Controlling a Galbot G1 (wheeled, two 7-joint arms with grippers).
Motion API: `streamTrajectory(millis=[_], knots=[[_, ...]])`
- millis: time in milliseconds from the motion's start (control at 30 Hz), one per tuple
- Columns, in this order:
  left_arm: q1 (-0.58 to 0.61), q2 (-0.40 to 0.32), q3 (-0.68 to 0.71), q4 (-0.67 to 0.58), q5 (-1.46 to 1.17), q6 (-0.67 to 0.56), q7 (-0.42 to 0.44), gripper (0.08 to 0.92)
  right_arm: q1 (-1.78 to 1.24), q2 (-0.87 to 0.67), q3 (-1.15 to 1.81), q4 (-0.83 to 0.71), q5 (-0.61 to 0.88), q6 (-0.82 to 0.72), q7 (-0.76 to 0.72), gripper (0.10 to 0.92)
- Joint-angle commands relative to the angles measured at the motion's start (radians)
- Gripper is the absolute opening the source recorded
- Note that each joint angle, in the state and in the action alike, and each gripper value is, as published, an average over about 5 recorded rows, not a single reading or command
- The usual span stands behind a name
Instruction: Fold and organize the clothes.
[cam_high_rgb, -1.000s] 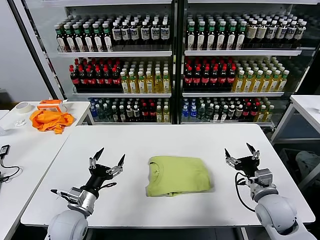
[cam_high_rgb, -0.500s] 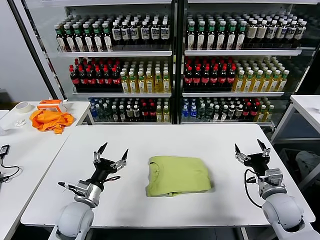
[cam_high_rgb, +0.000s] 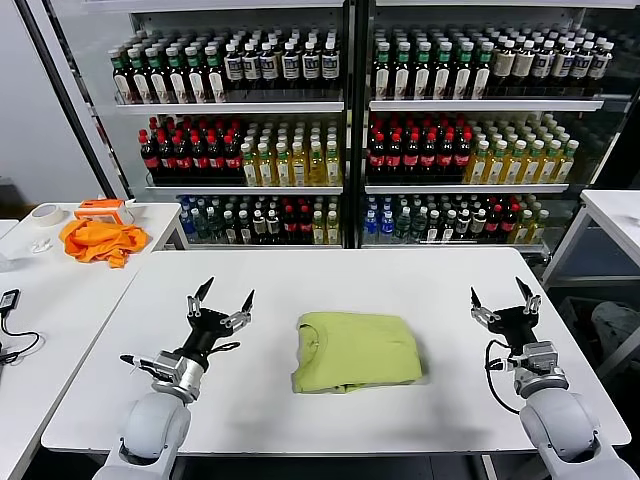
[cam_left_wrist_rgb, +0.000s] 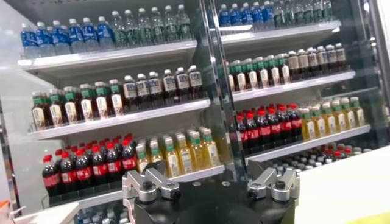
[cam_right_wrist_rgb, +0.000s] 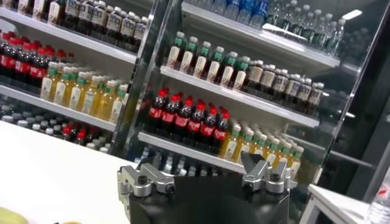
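Lying folded between two wide-open tools, T-shirt (cam_high_rgb: 357, 351), left tool (cam_high_rgb: 222, 302), right tool (cam_high_rgb: 499, 298), wrist views showing mostly bottle shelves (cam_left_wrist_rgb: 122, 115)

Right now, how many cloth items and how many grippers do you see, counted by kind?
Lime T-shirt, folded on the white table: 1
Orange cloth, side table: 1
Open grippers, left and right: 2
Total: 4

Head view: high, looking forward and down over white rectangular counter (cam_high_rgb: 330, 275) toward glass-fronted shelves of coloured bottles (cam_high_rgb: 345, 130). Wrist views: low, close behind each end effector, facing level at those same bottle shelves, shared with head view.
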Motion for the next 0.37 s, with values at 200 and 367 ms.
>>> streamTrajectory(millis=[200,367], knots=[[-0.048,-0.013,-0.007,0.103,0.034,-0.079,0.002,0.823,-0.002,0.018,-0.015,-0.001,-0.059,-0.018,0.018,0.823],[-0.048,-0.003,-0.006,0.108,0.025,-0.086,0.01,0.822,-0.025,0.02,-0.007,0.02,-0.06,-0.028,0.023,0.823]])
